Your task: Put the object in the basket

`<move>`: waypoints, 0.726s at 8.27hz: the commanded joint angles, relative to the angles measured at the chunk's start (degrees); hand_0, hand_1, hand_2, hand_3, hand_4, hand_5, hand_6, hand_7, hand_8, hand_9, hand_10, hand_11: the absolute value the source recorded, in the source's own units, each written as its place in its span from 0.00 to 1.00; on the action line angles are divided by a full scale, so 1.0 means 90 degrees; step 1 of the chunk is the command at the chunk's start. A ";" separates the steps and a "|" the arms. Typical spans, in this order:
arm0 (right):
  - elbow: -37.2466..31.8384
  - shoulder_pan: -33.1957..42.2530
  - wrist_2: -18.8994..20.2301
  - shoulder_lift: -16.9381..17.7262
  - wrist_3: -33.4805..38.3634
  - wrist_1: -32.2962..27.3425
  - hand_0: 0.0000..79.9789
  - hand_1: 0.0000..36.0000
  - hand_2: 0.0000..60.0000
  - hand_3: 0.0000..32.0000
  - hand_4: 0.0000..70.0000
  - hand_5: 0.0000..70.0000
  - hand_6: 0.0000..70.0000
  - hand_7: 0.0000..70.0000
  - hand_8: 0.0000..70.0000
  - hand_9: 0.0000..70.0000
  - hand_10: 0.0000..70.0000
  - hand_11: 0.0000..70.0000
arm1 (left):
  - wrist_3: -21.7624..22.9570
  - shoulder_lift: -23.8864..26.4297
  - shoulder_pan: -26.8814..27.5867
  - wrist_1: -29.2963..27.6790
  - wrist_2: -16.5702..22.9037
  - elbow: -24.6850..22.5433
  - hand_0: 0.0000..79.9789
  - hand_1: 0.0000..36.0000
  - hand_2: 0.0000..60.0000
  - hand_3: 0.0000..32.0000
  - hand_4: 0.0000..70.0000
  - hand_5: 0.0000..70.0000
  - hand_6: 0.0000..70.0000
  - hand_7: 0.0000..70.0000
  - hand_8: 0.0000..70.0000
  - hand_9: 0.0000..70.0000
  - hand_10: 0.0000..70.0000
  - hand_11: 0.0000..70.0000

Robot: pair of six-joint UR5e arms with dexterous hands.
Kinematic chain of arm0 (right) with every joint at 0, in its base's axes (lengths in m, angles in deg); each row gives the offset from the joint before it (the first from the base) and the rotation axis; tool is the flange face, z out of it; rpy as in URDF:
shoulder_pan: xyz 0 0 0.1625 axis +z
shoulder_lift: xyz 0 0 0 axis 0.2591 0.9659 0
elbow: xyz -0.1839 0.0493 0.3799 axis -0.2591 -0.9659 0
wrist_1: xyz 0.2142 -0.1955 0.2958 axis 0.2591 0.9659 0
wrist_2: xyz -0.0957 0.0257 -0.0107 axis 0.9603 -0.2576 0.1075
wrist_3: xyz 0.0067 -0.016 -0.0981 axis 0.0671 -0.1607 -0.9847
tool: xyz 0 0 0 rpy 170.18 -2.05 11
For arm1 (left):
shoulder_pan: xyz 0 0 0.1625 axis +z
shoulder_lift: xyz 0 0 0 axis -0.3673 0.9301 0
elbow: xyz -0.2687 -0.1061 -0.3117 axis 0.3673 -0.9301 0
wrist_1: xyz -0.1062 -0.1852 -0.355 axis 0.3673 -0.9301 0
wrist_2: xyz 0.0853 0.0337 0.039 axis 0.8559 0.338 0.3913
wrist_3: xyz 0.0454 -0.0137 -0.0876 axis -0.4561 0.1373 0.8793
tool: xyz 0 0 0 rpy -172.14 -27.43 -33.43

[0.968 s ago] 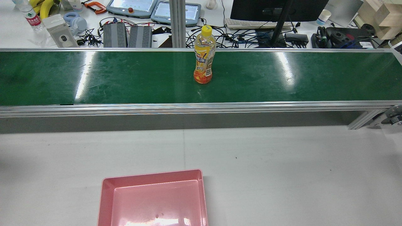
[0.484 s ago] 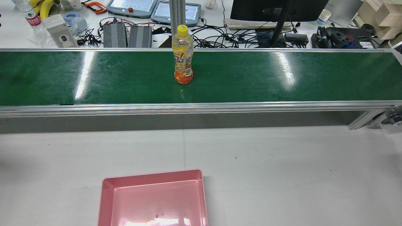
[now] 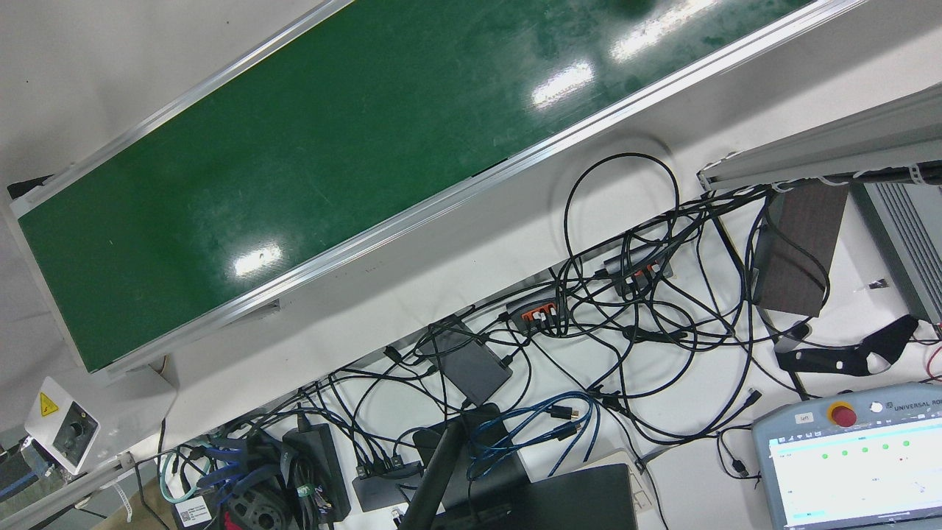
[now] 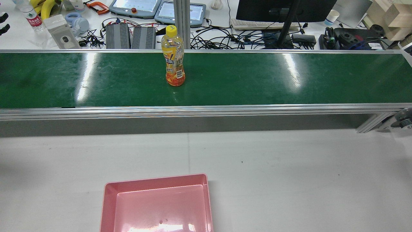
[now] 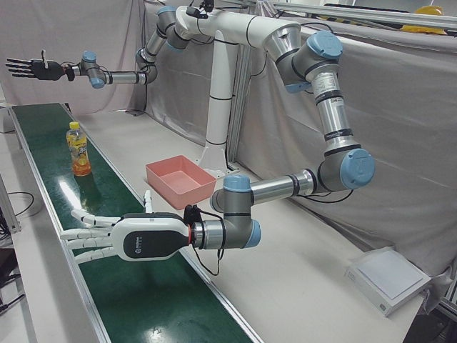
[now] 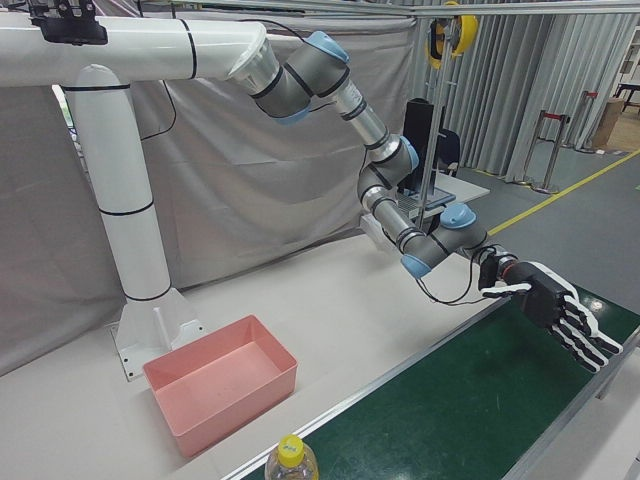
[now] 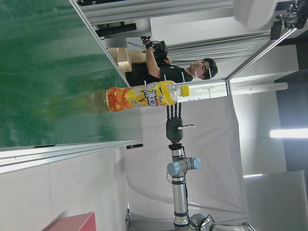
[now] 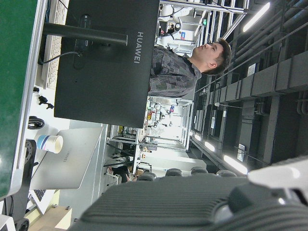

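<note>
An orange drink bottle (image 4: 173, 61) with a yellow cap stands upright on the green conveyor belt (image 4: 257, 80). It also shows in the left-front view (image 5: 78, 150), the right-front view (image 6: 290, 458) and the left hand view (image 7: 144, 96). The pink basket (image 4: 154, 179) sits empty on the white table, nearer the robot. My left hand (image 5: 107, 239) is open with fingers spread, low over the belt, well apart from the bottle; it shows in the right-front view (image 6: 560, 320) too. My right hand (image 5: 32, 68) is open, held high beyond the bottle.
Beyond the belt lies a cluttered desk with a monitor (image 4: 283, 9), cables (image 3: 633, 294) and teach pendants (image 4: 135, 8). The belt's aluminium rail (image 4: 206, 111) stands between the bottle and the white table (image 4: 289, 177). The robot's pedestal (image 5: 218, 121) rises behind the basket.
The bottle has travelled left along the belt in the rear view, staying upright. Dark fingertips have come in at that view's upper left edge. The basket has not moved.
</note>
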 commanded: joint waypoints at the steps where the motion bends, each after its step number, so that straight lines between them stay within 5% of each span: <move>1: -0.0010 -0.0010 -0.0001 0.0000 0.0000 0.0000 0.00 0.00 0.00 0.00 0.00 0.00 0.00 0.00 0.00 0.00 0.00 0.00 | -0.0054 0.0049 0.0134 0.0116 -0.0010 -0.0066 0.81 0.37 0.00 0.16 0.14 0.28 0.00 0.04 0.09 0.04 0.03 0.07; 6: -0.0010 -0.0010 -0.0001 0.0000 0.0000 0.0000 0.00 0.00 0.00 0.00 0.00 0.00 0.00 0.00 0.00 0.00 0.00 0.00 | -0.0143 0.0069 0.0407 0.0644 -0.0137 -0.0134 0.83 0.32 0.00 0.23 0.11 0.27 0.00 0.03 0.09 0.04 0.01 0.05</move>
